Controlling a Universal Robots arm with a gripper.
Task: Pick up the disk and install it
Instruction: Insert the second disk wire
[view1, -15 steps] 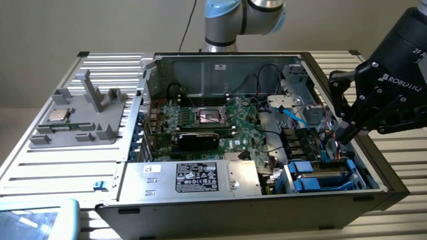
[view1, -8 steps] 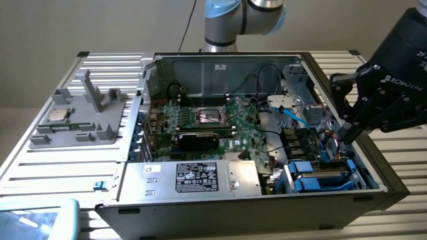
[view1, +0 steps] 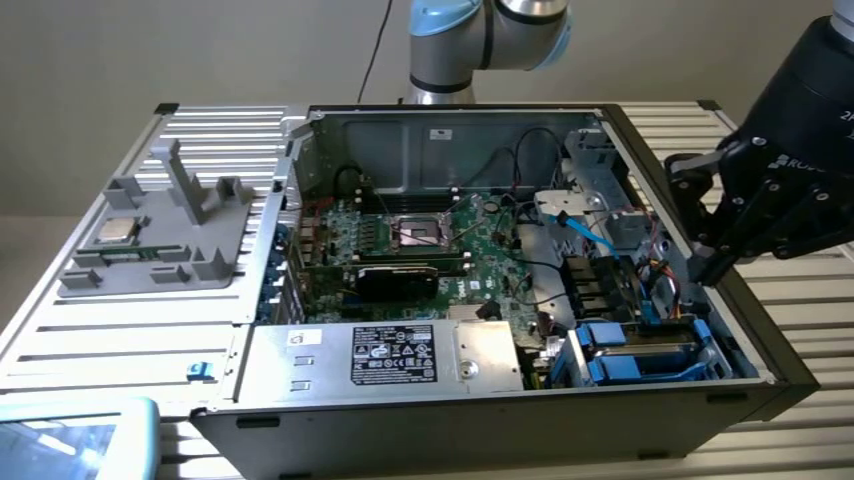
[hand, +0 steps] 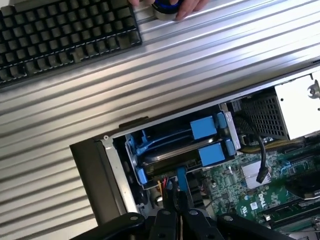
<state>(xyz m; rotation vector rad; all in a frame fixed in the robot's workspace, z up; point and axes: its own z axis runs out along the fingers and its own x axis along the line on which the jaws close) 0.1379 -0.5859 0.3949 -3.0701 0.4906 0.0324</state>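
ribbed metal worktop (view1: 147, 330), open computer case (view1: 747, 390) on it, disk (view1: 641, 355) with blue bracket seated in the case's near-right bay, gripper (hand: 178, 220) closed and empty just above it, keyboard (hand: 60, 35) nearby

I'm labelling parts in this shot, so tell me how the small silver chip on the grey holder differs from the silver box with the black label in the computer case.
The processor chip is small, square and bare-topped; the silver box is far larger, oblong, and carries a black label. The chip rests on the grey fixture outside the computer case, at the exterior view's left; the box sits inside the case along its near edge. Both are silver metal and lie flat.
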